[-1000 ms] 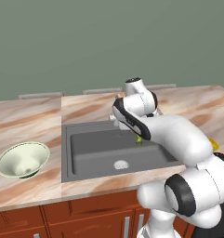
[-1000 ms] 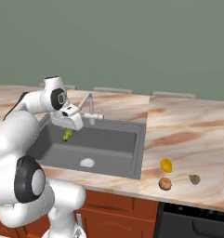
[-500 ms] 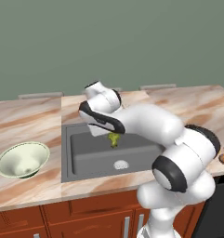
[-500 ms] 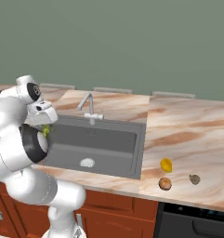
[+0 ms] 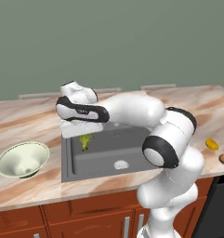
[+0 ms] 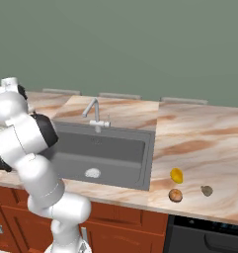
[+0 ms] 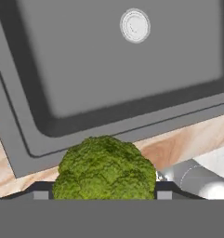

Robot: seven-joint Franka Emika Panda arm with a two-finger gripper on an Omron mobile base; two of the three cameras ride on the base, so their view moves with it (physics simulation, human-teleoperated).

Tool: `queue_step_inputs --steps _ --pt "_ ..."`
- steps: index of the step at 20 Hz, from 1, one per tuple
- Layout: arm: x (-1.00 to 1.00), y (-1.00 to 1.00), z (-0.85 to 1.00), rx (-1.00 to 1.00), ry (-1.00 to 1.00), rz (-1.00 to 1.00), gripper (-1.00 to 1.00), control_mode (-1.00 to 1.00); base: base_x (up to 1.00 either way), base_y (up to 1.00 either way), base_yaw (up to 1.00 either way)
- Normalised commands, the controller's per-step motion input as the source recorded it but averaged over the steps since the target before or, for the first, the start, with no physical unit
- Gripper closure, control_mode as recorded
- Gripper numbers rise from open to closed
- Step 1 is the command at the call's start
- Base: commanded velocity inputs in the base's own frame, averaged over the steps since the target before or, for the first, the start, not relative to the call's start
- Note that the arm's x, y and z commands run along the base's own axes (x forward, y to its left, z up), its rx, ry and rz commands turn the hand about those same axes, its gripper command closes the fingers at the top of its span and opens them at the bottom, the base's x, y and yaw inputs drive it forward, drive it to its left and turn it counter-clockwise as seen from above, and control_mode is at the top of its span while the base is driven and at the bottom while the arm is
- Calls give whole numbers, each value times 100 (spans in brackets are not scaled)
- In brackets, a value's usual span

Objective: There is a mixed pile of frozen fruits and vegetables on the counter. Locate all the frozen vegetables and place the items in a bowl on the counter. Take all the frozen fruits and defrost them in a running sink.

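Large dark grey rectangular sink [image 5: 102,153] set in pinkish-tan marble counter [image 5: 25,121], round silver drain [image 5: 121,164] on basin floor. Wide shallow cream-green bowl [image 5: 22,159] on counter left of sink. Green bumpy broccoli floret [image 5: 85,140] between gripper fingers over sink's left edge. Yellow-orange oval piece [image 6: 176,175], brown roundish piece [image 6: 175,195], dark brown lump [image 6: 206,190] clustered on counter right of sink, near front edge. Silver faucet [image 6: 95,114] behind basin.

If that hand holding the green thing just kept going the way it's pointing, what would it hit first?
Probably the dark grey sink: the hand, gripping the green bumpy broccoli floret, points down near its edge, though depth is unclear.
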Motion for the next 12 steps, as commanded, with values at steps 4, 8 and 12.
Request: queue_step_inputs --steps 4,8,12 --pt "5 90 -75 78 15 8 100 -100 0 0 0" --pt "-13 86 37 19 -1 18 100 -100 0 0 0" --pt "-5 71 89 -6 -11 17 100 -100 0 0 0"
